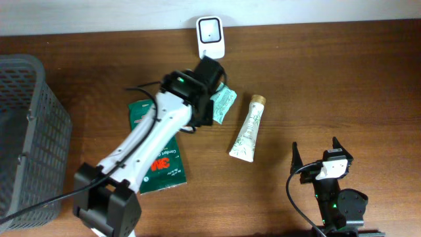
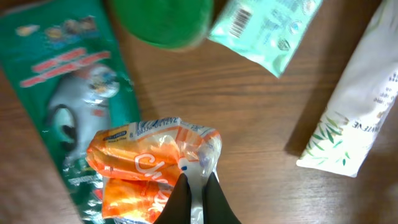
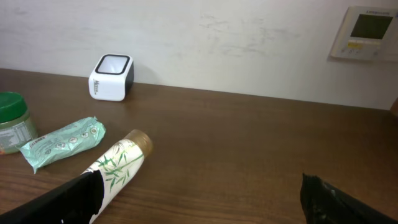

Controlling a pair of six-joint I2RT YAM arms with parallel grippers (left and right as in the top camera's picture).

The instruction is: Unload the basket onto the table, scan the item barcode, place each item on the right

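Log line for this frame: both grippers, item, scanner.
left gripper: shut on orange snack packet | right gripper: open, empty | scanner: just beyond left gripper

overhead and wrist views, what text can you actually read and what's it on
"3M" in red on the green packet, overhead view.
"Ch" looks like the start of the white script on the orange bag; the rest is crumpled and unreadable.
White tube: print too blurred to read.
Mint pouch: a barcode, digits too small to read.
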